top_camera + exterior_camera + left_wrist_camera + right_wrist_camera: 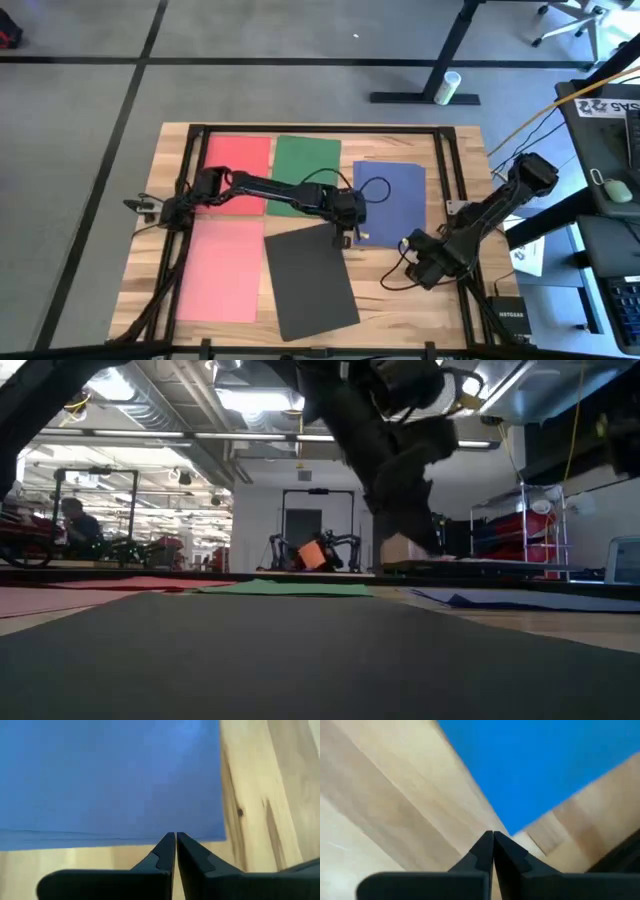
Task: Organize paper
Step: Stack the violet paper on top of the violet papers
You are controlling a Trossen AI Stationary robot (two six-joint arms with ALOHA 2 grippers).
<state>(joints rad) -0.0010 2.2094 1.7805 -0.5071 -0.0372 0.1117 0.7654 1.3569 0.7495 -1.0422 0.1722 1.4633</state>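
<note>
Hovering closed and empty at the blue sheet point(392, 200) edge, your left gripper point(352, 238); right gripper point(408, 243) closed too, near its corner.

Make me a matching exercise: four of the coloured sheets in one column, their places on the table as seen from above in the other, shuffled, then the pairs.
Sheets:
1. red paper
2. green paper
3. blue paper
4. dark grey paper

Places in the high view:
A. front middle, lying askew
B. back left corner
C. right side, by the left tool
D. back middle, between two other sheets

Pairs: 1-B, 2-D, 3-C, 4-A
</note>
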